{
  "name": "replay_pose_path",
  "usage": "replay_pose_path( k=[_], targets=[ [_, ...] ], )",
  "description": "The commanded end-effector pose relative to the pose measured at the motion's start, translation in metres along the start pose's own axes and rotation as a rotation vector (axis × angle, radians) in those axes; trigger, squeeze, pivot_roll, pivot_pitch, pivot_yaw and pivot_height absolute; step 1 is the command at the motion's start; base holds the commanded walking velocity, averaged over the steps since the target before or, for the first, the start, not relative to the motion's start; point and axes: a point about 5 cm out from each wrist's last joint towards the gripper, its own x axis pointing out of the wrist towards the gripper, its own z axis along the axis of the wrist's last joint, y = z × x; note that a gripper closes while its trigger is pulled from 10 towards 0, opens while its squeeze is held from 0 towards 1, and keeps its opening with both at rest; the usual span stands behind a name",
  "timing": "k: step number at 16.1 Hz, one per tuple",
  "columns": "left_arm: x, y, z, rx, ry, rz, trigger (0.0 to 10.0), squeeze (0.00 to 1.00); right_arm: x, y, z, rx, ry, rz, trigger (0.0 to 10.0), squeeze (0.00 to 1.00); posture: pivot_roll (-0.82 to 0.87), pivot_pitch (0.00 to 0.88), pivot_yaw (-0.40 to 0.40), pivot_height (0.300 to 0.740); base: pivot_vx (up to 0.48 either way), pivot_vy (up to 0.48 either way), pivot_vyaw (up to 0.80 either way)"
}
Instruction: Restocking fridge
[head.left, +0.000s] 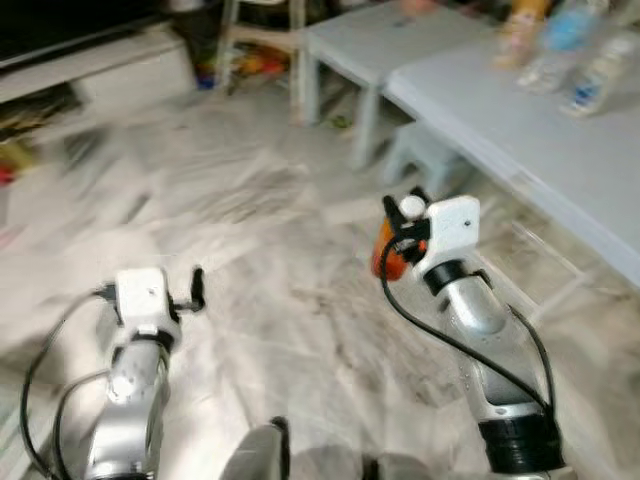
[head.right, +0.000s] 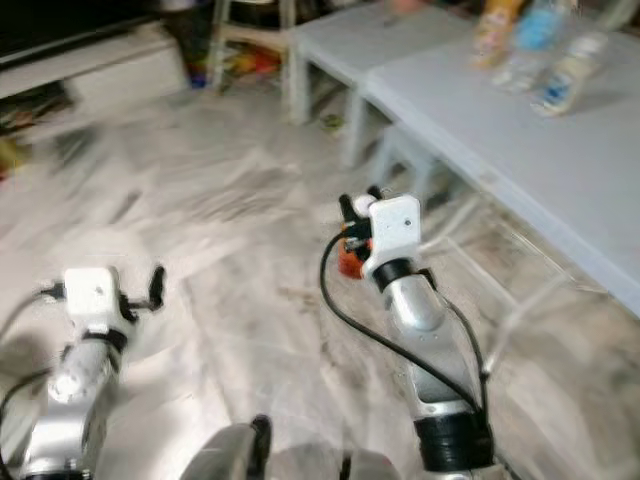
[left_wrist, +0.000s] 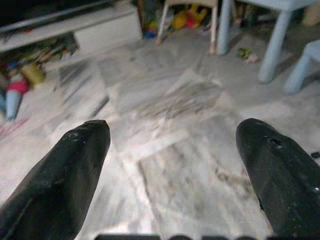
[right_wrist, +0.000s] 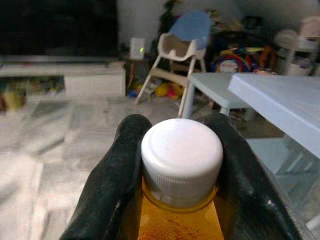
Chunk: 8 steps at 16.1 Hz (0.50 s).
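An orange bottle (right_wrist: 180, 210) with a white screw cap (right_wrist: 182, 161) is gripped by the right hand (head.left: 398, 238), whose two black fingers (right_wrist: 112, 190) are closed against the neck just under the cap, one on each side. The bottle is carried low in front of the body, above the marbled floor (head.left: 270, 250) and just beside the pale blue table (head.left: 540, 150), on which several more bottles (head.left: 590, 70) stand, too blurred to be told apart. The left hand (head.left: 195, 290) is held out empty, its fingers (left_wrist: 75, 165) spread wide over bare floor. The head views are smeared, so it is judged that a walk or turn is under way and that the step in hand is the carrying of the bottle toward a fridge. For this to be done well, the grip should be kept firm and the bottle upright, since it is held high at the neck and its body could swing below the fingers. The right arm should be kept clear of the table edge and legs, and the small stool (head.left: 420, 150) under the table and the toys (right_wrist: 170, 90) by the high chair (right_wrist: 177, 55) should be given a wide berth.
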Motion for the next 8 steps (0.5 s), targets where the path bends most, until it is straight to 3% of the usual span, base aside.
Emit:
replay_pose_path(
  k=[1, 3, 4, 6, 8],
  targets=[
    [0.0, 0.005, 0.005, 0.02, -0.024, 0.001, 10.0, 0.0, 0.002, 0.001, 0.006, 0.003, -0.035, -0.002, 10.0, 0.0, -0.01, 0.075, -0.003, 0.74, 0.0, 0.0, 0.8],
    [-0.003, 0.011, 0.005, 0.007, -0.028, -0.004, 10.0, 0.0, -0.001, -0.003, 0.003, -0.006, -0.028, -0.018, 10.0, 0.0, 0.0, 0.072, -0.006, 0.74, 0.0, 0.0, 0.8],
    [-0.002, 0.014, 0.012, -0.022, -0.073, 0.003, 10.0, 0.0, -0.004, -0.016, -0.004, 0.007, -0.005, -0.081, 10.0, 0.0, 0.01, 0.057, -0.006, 0.74, 0.0, 0.0, 0.8],
    [0.0, 0.019, 0.02, -0.036, -0.111, 0.036, 10.0, 0.0, -0.011, -0.026, -0.009, 0.038, 0.011, -0.137, 10.0, 0.0, 0.01, 0.047, 0.0, 0.74, 0.0, 0.0, 0.8],
    [-0.003, 0.026, 0.02, -0.022, -0.116, 0.069, 10.0, 0.0, -0.022, -0.026, -0.017, 0.06, 0.04, -0.161, 10.0, 0.0, 0.01, 0.041, 0.007, 0.74, 0.0, 0.0, 0.8]
  ],
)
